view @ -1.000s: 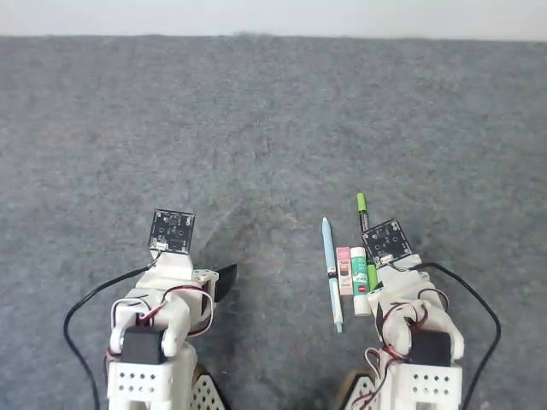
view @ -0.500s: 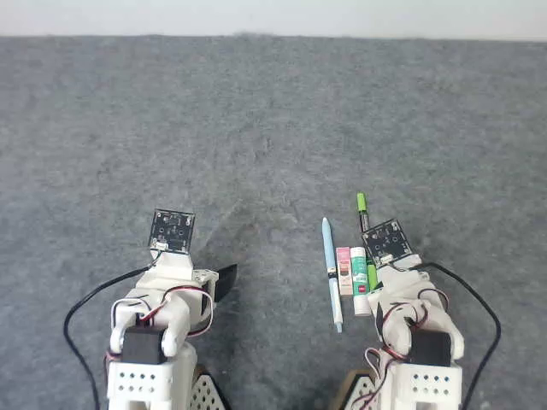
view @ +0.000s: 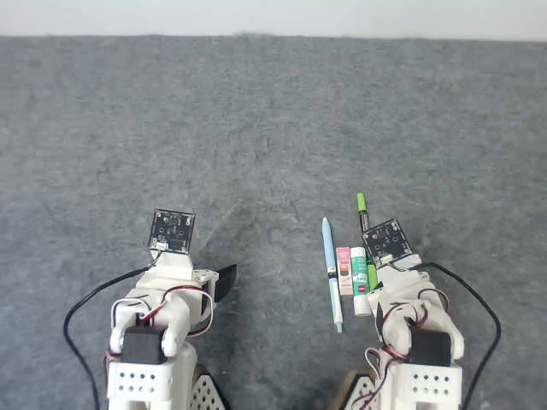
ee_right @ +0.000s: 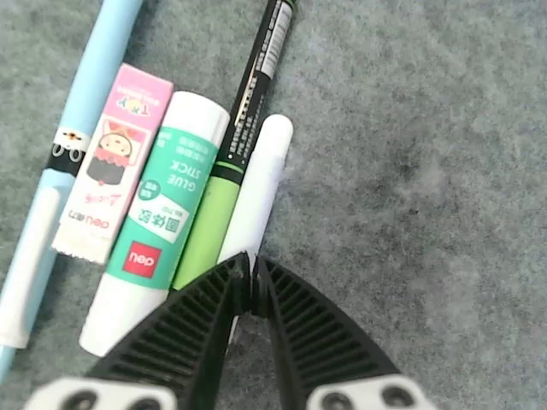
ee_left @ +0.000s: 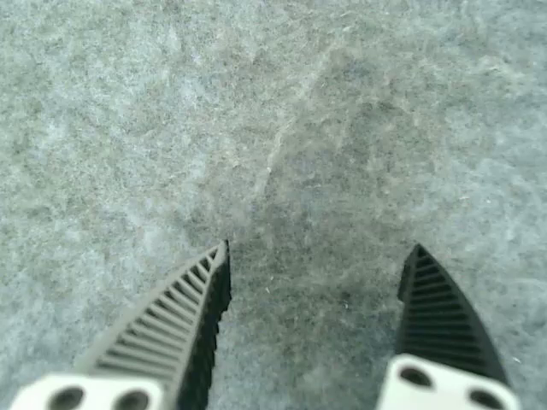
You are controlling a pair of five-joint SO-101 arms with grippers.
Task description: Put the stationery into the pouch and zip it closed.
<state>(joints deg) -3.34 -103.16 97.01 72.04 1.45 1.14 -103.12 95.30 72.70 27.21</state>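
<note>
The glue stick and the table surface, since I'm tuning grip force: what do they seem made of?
Glue stick: probably smooth hard plastic, a white tube with a slightly glossy green label. Table surface: seems felt or carpet-like fabric, matte grey, with fuzzy fibres showing.

High camera faces down at mat [view: 256,111]; wrist cameras close above it, right sharing stationery [ee_right: 162,205].

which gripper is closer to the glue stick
Right. The right gripper is shut over the white pen, with just the green marker between it and the glue stick. The left gripper is open over bare mat, far off.
</note>
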